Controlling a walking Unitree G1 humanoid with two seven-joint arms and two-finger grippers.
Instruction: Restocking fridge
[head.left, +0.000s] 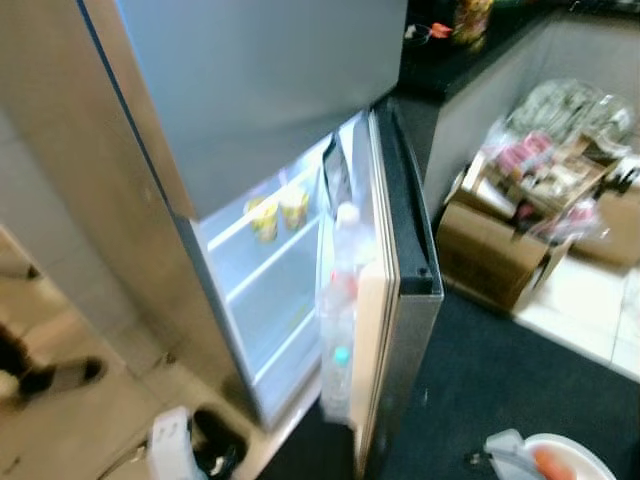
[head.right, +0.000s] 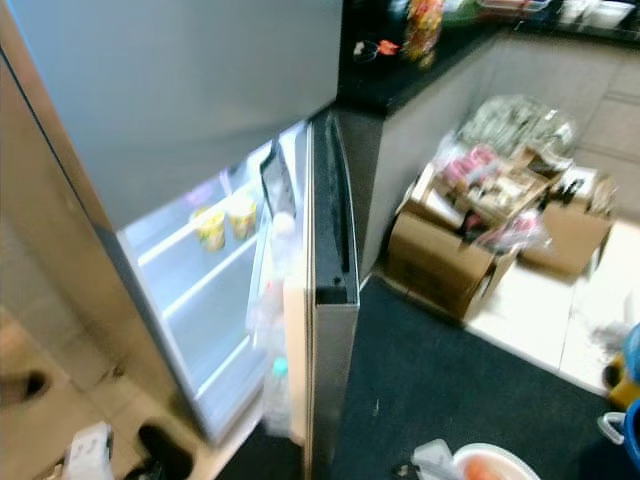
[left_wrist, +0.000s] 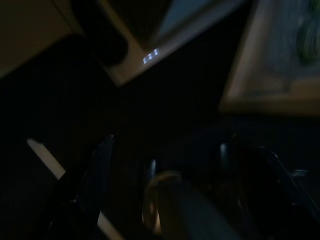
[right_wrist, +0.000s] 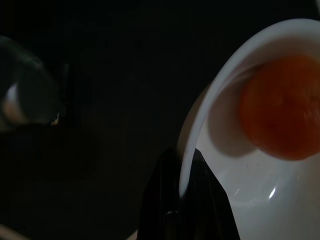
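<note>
— Where the fridge (head.left: 250, 110) stands with its lower door (head.left: 395, 290) swung open, what sits inside?

— Two yellow cups (head.left: 280, 212) side by side on an upper shelf of the fridge. In the door's rack, bottles (head.left: 340, 330) stand upright, one with a white cap, one lower with a teal cap.

— And the task's thing?

— A white bowl (right_wrist: 260, 165) with an orange piece of food (right_wrist: 280, 107) lying in it. It is low down, to the right of the fridge door, over dark floor (head.left: 500, 370).

— Who has hold of it?

— The right gripper (right_wrist: 185, 200). Its black fingers are pinched together on the bowl's rim, one on each side of the wall.

— The left gripper?

— Its wrist view is very dark. Black fingers (left_wrist: 95, 175) can be made out, with something pale and rounded between them, but I cannot tell whether they are closed on it. The fridge's lit bottom edge shows beyond them.

— Anything else near the fridge?

— To its right, past the door, cardboard boxes (head.left: 500, 250) packed with wrapped goods stand against a grey counter (head.left: 480, 100). To its left, on the pale floor, lie dark shoes (head.left: 60, 375).
</note>
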